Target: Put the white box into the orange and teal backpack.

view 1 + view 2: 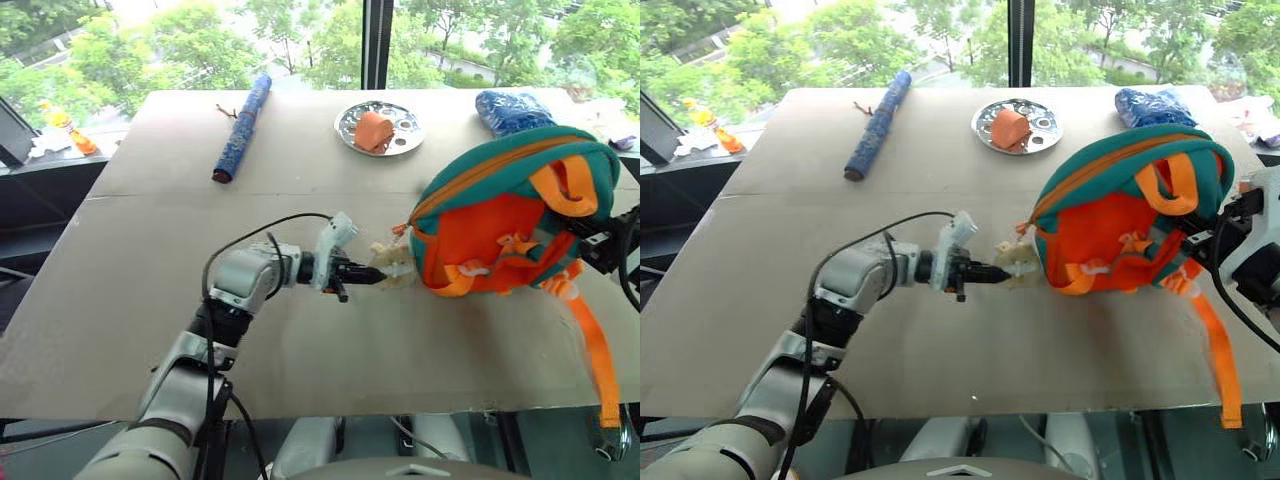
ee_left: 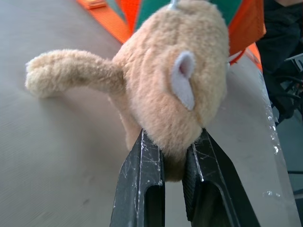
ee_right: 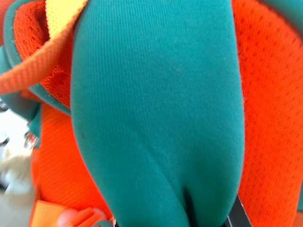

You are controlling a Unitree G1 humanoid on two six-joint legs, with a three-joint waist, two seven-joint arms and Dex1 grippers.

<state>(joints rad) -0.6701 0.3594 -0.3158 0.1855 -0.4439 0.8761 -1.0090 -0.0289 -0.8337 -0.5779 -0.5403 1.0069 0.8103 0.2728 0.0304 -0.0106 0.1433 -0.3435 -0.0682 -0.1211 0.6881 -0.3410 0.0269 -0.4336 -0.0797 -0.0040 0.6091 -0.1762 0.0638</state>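
1. The desk point(image 1: 150, 300) is a pale grey-beige board with a seam across it, set against a window with green trees outside.
2. The backpack point(image 1: 500, 215) stands on the desk's right side, one orange strap point(image 1: 598, 360) trailing toward the near edge.
3. The left claw point(image 1: 375, 276) is nipped narrow on the tan plush point(image 2: 180, 85) hanging at the backpack's left.
4. The right claw point(image 3: 208, 215) is shut on the backpack's teal fabric.
5. At the far edge lie a blue roll point(image 1: 242, 128), a metal plate point(image 1: 380, 128) with an orange item, and a blue pouch point(image 1: 512, 110).
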